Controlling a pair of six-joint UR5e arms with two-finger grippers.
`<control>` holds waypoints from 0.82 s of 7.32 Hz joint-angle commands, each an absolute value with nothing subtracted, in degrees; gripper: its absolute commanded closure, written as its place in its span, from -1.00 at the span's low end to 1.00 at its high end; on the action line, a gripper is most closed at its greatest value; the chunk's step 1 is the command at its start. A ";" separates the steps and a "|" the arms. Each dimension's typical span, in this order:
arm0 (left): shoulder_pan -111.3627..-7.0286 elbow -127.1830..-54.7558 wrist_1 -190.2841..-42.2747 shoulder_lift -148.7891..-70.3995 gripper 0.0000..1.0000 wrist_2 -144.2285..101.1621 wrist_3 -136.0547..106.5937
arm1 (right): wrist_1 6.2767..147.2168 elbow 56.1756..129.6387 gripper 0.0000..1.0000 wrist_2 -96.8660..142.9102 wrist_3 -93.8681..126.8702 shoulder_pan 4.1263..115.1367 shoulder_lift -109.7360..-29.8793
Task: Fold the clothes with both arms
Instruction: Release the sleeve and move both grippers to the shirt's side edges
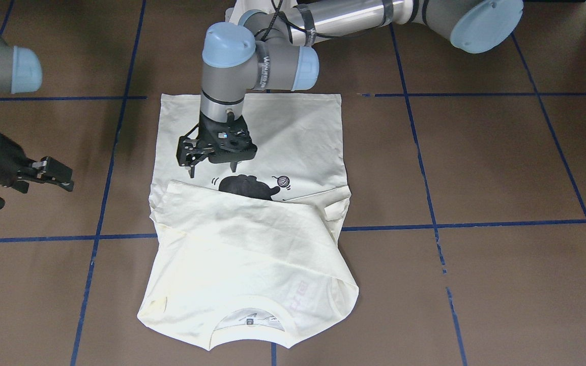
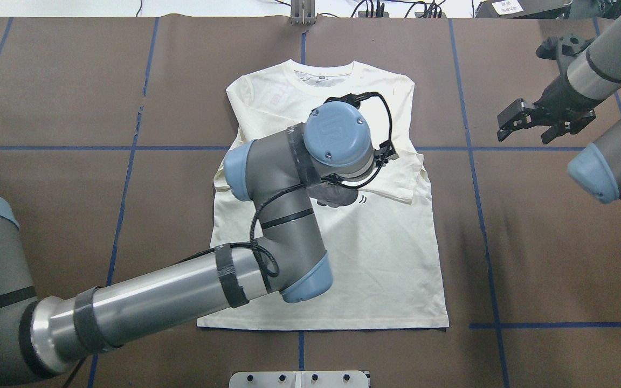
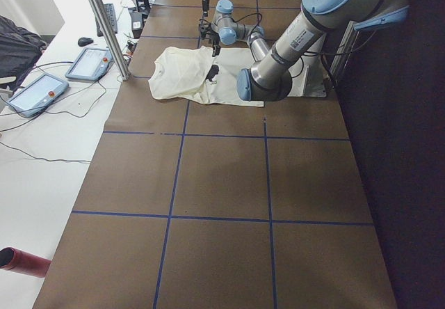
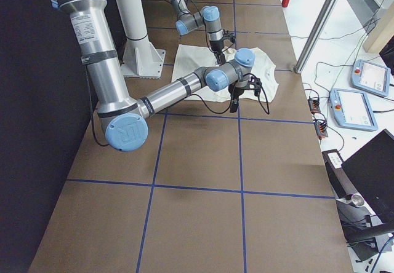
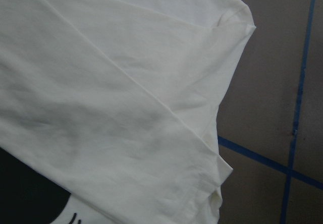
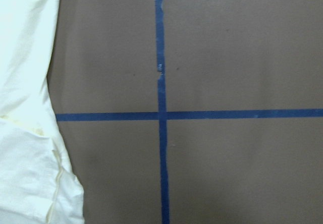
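The cream-white T-shirt lies flat on the brown table, collar toward the operators' side. Its sleeves and upper part are folded over, showing plain cloth. Part of the black cat print and the yarn ball peek out above the fold. My left gripper hangs just over the shirt's middle beside the cat print, pointing down, open and empty. In the overhead view its wrist covers the shirt. My right gripper is open and empty over bare table, well off the shirt's side; it also shows in the front view.
Blue tape lines divide the brown table into squares. A white pedestal base stands at the robot's side. A metal post and teach pendants are beyond the table's far edge.
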State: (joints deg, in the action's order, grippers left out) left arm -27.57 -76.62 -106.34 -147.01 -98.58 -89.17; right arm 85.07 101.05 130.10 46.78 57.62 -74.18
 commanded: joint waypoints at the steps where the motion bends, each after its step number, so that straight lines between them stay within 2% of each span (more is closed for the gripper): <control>1: -30.31 -94.67 -98.04 -132.25 -1.00 -102.03 -74.77 | 74.76 103.44 -1.00 123.51 61.47 48.47 -75.23; 4: -31.82 -114.21 -90.36 -113.96 -1.00 -102.13 -62.69 | 73.48 113.52 -1.00 112.71 73.08 34.59 -82.86; 6: -31.82 -117.16 -90.18 -111.01 -1.00 -102.22 -62.75 | 73.48 118.19 -1.00 101.66 83.09 21.86 -84.89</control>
State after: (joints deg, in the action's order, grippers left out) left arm -31.76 -115.05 -90.58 -113.19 -102.18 -63.30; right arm 73.54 114.97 108.87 76.72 30.03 -83.16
